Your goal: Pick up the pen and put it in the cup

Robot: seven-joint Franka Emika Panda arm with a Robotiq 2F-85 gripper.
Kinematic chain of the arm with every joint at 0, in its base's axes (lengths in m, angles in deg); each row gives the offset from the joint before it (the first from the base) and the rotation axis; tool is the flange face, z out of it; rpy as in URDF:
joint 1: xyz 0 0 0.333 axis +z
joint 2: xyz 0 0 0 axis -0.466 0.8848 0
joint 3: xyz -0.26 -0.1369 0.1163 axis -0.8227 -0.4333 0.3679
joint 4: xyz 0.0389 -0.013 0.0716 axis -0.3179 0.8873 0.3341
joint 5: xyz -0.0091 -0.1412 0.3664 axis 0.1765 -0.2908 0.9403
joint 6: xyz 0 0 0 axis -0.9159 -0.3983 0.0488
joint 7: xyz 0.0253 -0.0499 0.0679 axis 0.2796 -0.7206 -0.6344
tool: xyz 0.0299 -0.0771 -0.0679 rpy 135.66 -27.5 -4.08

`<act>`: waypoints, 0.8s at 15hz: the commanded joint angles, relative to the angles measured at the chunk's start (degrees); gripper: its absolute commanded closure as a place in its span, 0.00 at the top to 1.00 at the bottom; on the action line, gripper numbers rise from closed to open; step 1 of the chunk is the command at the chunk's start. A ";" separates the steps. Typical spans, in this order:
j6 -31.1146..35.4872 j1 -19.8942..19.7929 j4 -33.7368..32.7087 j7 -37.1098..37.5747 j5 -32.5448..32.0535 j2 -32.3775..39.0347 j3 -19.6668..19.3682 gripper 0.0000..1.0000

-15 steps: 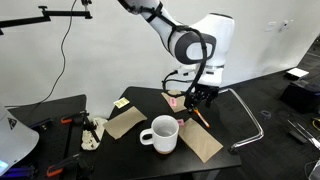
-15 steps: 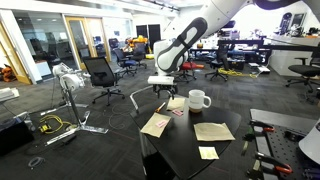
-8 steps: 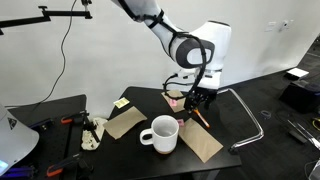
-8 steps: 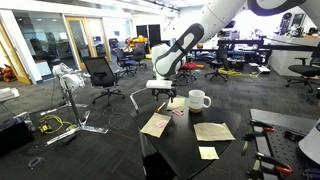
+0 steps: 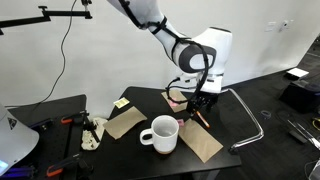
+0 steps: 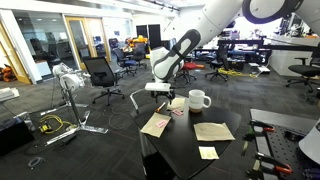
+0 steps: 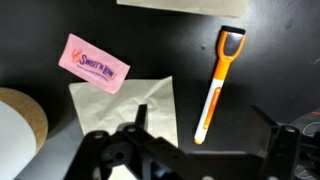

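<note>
In the wrist view the orange pen lies flat on the black table, its tip pointing toward me. My gripper hovers open just over that tip, one finger on each side and nothing held. In an exterior view the gripper hangs low over the table's far side, above the pen. The white cup stands upright nearer the front edge, well apart from the gripper. From the opposite side the cup sits to the right of the gripper.
A pink sweetener packet and a brown napkin lie left of the pen. A round tan-rimmed object shows at the left edge. More napkins and a yellow note lie on the table. A metal rail stands beside it.
The arm has shifted slightly, bringing the gripper a little lower over the pen. The jaws stay open and the pen and cup have not moved.
</note>
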 commanded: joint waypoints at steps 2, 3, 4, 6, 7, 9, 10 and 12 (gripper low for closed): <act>-1.60 0.61 -4.92 2.19 2.03 3.00 -0.76 1.00; -1.72 0.57 -5.60 2.56 2.21 3.43 -0.74 1.00; -1.88 0.56 -6.22 2.67 2.35 3.80 -0.74 0.99; -2.10 0.54 -7.32 2.68 2.68 4.58 -0.75 0.96; -2.21 0.52 -7.77 2.67 2.79 4.94 -0.76 0.91; -2.40 0.48 -8.58 2.64 2.90 5.59 -0.76 0.74; -2.46 0.46 -8.91 2.63 2.92 5.89 -0.76 0.69; -2.65 0.45 -9.56 2.66 2.93 6.45 -0.78 0.50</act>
